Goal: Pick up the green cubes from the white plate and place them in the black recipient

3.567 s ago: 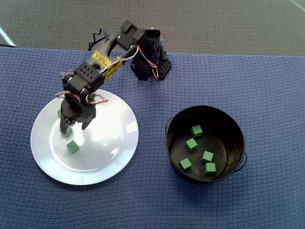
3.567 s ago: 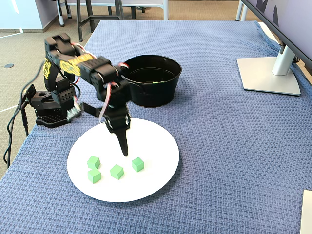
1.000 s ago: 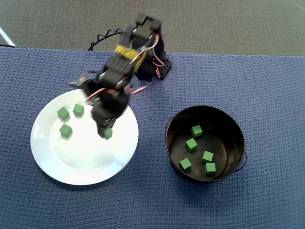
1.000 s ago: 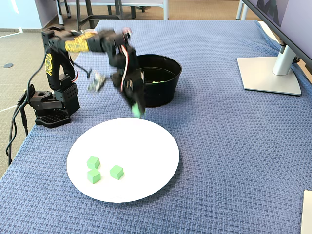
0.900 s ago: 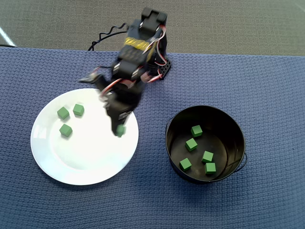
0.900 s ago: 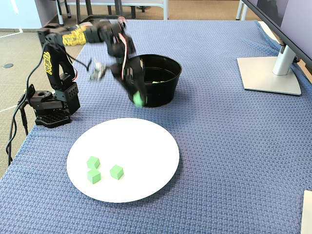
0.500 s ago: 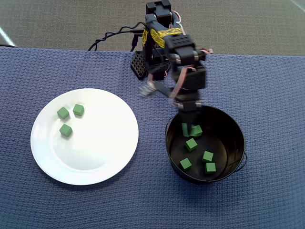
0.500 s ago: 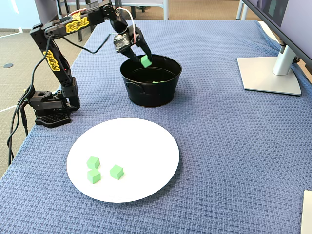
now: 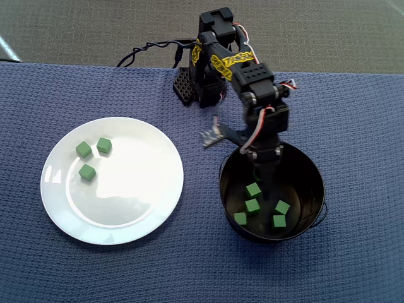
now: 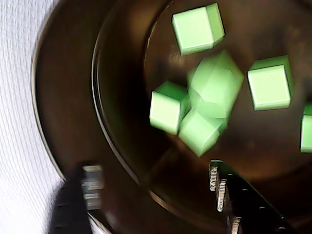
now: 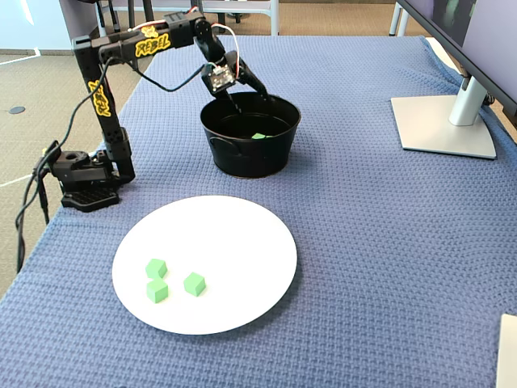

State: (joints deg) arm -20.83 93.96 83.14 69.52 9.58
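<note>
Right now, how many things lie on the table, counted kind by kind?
green cubes: 9 (3 on the plate, 6 in the pot, counted in the wrist view)
white plate: 1
black pot: 1
Total: 11

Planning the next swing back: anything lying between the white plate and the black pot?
Nothing: in the overhead view only bare blue cloth separates the white plate from the black pot.
</note>
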